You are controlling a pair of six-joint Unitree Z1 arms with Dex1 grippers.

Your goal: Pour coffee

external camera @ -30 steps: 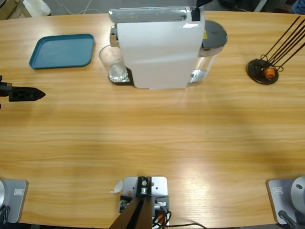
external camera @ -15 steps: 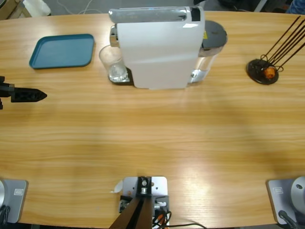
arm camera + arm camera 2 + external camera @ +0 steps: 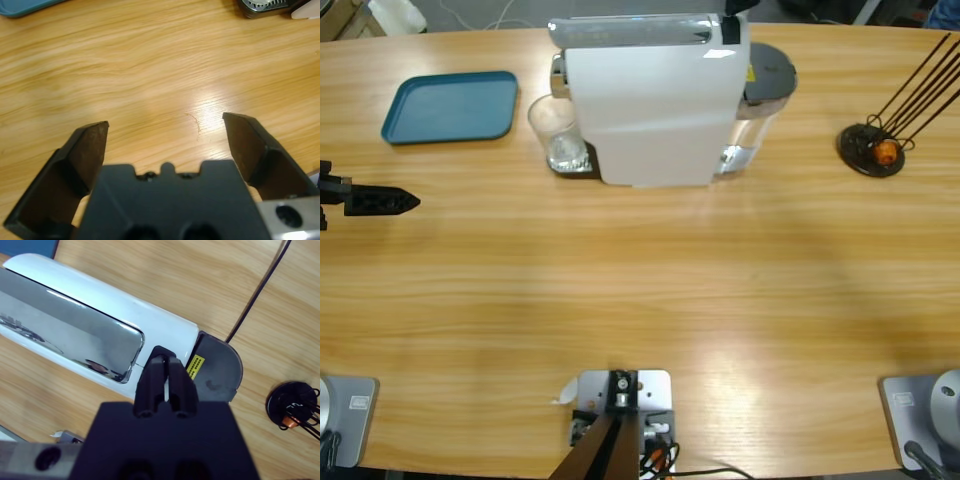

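Observation:
A clear tumbler glass (image 3: 558, 133) stands upright on the drip tray at the left side of the white coffee machine (image 3: 650, 105). I make out no coffee in these views. My left gripper (image 3: 408, 201) hovers at the table's left edge, well left of the glass, and in its wrist view the left gripper (image 3: 165, 121) is open over bare wood. My right gripper (image 3: 167, 362) is shut on nothing, above the coffee machine (image 3: 100, 325) near its grey tank lid (image 3: 217, 370). In the high view only a black part of the right gripper (image 3: 736, 10) shows at the top edge.
A blue tray (image 3: 451, 106) lies at the back left, with its corner (image 3: 25, 6) in the left wrist view. A black capsule holder with thin rods (image 3: 873, 150) stands at the right. Bare wood stretches across the table's middle and front.
The left gripper has stayed in place at the table's left edge. The glass and the machine have not moved.

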